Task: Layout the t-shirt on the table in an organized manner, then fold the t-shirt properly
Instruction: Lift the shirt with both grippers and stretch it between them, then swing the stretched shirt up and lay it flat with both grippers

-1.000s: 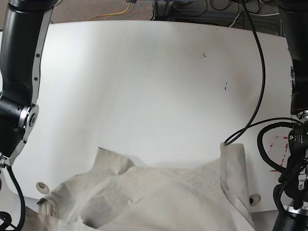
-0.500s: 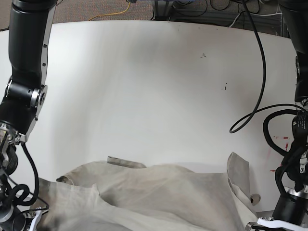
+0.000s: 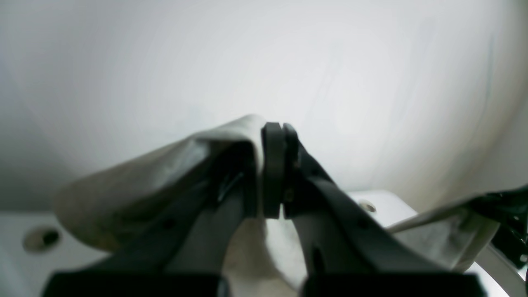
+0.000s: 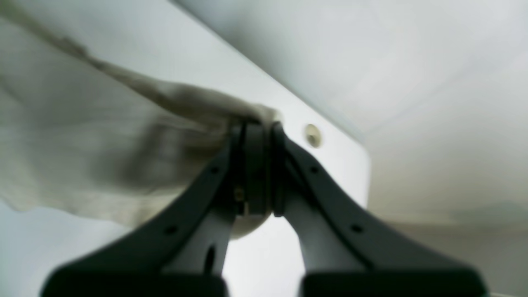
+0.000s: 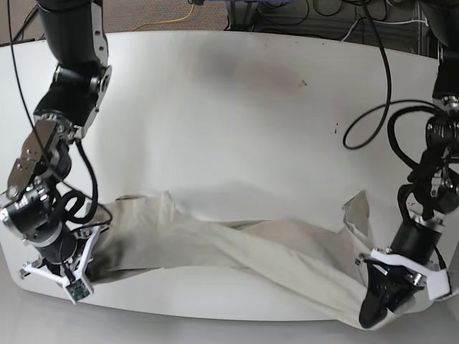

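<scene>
Beyond the far side, top of base view: brick-patterned floor (image 5: 158, 17), brownish-grey. Yellow cable (image 5: 163, 25) lying across it — curved, running to a small dark connector (image 5: 197, 2) at the upper edge. Right of that, black cables (image 5: 326, 10), looped and tangled. White cable (image 5: 391, 21) among them — bent, partly hidden behind the robot's hanging cord.

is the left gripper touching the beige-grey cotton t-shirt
Touching. The left wrist view shows it: the black fingers of the left gripper are closed on the beige-grey cotton t-shirt, with a fold of cloth pinched between them.
</scene>
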Controlling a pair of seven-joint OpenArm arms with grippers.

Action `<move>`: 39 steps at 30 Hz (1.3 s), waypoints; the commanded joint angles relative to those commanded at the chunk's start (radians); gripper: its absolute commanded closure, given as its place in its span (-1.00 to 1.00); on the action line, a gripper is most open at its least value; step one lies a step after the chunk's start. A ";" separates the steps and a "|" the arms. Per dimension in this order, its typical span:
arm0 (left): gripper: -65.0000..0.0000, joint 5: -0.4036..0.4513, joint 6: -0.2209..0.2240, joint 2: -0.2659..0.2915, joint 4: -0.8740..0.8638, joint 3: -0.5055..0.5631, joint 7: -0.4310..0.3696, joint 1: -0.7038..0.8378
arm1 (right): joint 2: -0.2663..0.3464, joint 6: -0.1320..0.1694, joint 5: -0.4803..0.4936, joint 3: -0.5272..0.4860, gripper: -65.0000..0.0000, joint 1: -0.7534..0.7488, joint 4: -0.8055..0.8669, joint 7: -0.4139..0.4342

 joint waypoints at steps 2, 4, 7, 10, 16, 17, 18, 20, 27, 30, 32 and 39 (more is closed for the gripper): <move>0.98 0.000 0.000 0.000 0.017 -0.015 0.000 0.089 | -0.020 0.000 0.000 0.012 0.98 -0.077 0.020 -0.009; 0.98 0.000 0.014 0.000 0.025 -0.028 0.000 0.167 | -0.038 0.000 0.000 0.020 0.98 -0.133 0.023 -0.012; 0.98 0.000 0.052 0.000 0.038 -0.032 0.000 0.275 | -0.055 0.000 0.000 0.020 0.98 -0.209 0.023 -0.014; 0.98 0.000 0.077 0.002 0.055 -0.032 0.000 0.359 | -0.058 0.000 0.000 0.020 0.98 -0.273 0.038 -0.014; 0.99 0.000 0.086 0.002 0.072 -0.034 0.000 0.557 | -0.095 0.000 -0.002 0.020 0.98 -0.407 0.074 -0.039; 0.99 0.000 0.086 0.002 0.074 -0.034 0.000 0.578 | -0.097 0.000 -0.002 0.020 0.98 -0.422 0.074 -0.039; 0.99 0.000 0.086 0.002 0.074 -0.034 0.000 0.605 | -0.097 0.000 -0.002 0.021 0.98 -0.443 0.074 -0.039; 0.99 0.000 0.086 0.002 0.074 -0.034 0.000 0.654 | -0.097 0.000 -0.002 0.021 0.98 -0.482 0.074 -0.039; 0.99 -0.002 0.083 -0.002 0.075 -0.094 0.000 0.861 | -0.095 0.000 -0.002 0.021 0.98 -0.601 0.075 -0.039; 0.99 -0.002 0.081 -0.002 0.075 -0.135 0.000 0.970 | -0.095 0.000 -0.002 0.021 0.98 -0.657 0.075 -0.039; 0.99 -0.002 0.081 -0.003 0.075 -0.160 0.000 1.028 | -0.095 0.000 -0.002 0.021 0.98 -0.686 0.075 -0.039; 0.99 -0.002 0.081 -0.054 0.075 -0.187 0.000 1.171 | -0.095 0.000 -0.002 0.021 0.98 -0.740 0.075 -0.039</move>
